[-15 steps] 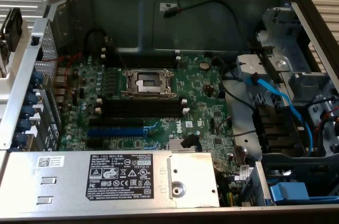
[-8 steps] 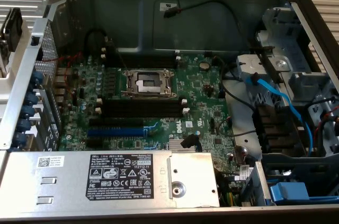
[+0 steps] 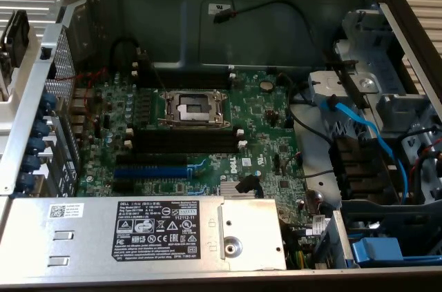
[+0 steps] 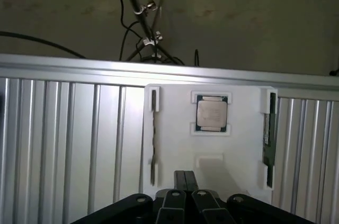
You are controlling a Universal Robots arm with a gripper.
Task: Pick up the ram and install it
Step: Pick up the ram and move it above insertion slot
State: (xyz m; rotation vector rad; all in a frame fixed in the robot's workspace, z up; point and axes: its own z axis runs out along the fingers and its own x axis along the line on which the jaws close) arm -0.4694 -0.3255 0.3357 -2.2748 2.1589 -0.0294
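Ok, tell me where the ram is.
In the wrist view, the ram stands on edge in a side slot of the white holder, beside the processor chip and apart from the shut gripper.

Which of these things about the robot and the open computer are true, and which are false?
1. The end effector is shut and holds nothing. True.
2. The ram is already plugged into the black slots. False: it stands on its edge in the white holder, and those slots look empty.
3. A square chip lies in the middle of the white holder. True.
4. The long coloured slot on the green board is red. False: it is blue.
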